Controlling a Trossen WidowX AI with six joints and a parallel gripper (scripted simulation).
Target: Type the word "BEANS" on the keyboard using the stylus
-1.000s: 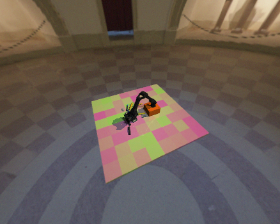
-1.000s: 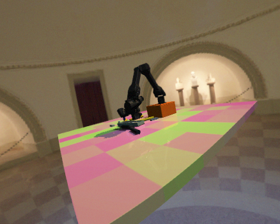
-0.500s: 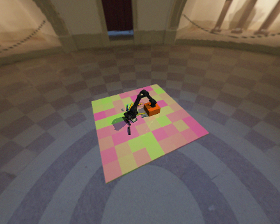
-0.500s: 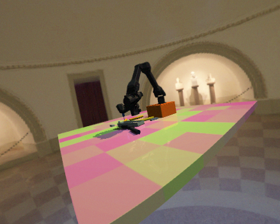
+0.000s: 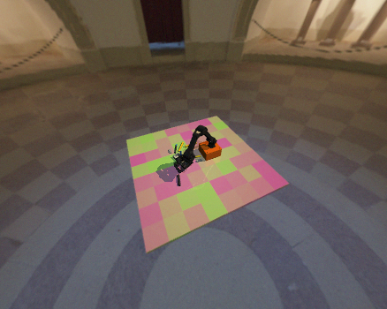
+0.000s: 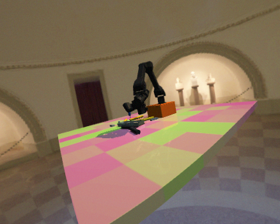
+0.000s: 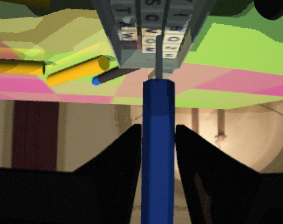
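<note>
My gripper (image 6: 129,111) (image 7: 158,131) is shut on the blue stylus (image 6: 130,114) (image 7: 158,160), whose thin grey tip points away from the fingers. The grey keyboard (image 6: 139,123) (image 7: 123,60) lies on the table with pale lettered keys; in the wrist view it is at the top centre. In that view the tip overlaps the keys near the keyboard's close end. Whether it touches a key or hovers above, and which key is under it, I cannot tell. In the top view the arm hides most of the keyboard and the stylus.
An orange box (image 5: 209,151) (image 6: 168,110) stands by the arm's base. Yellow sticks (image 7: 82,70) and a dark blue-ended pen (image 7: 114,75) lie beside the keyboard. A black object (image 5: 178,180) (image 6: 135,130) lies on the other side. The patchwork table (image 5: 213,199) (image 6: 100,179) has open edges.
</note>
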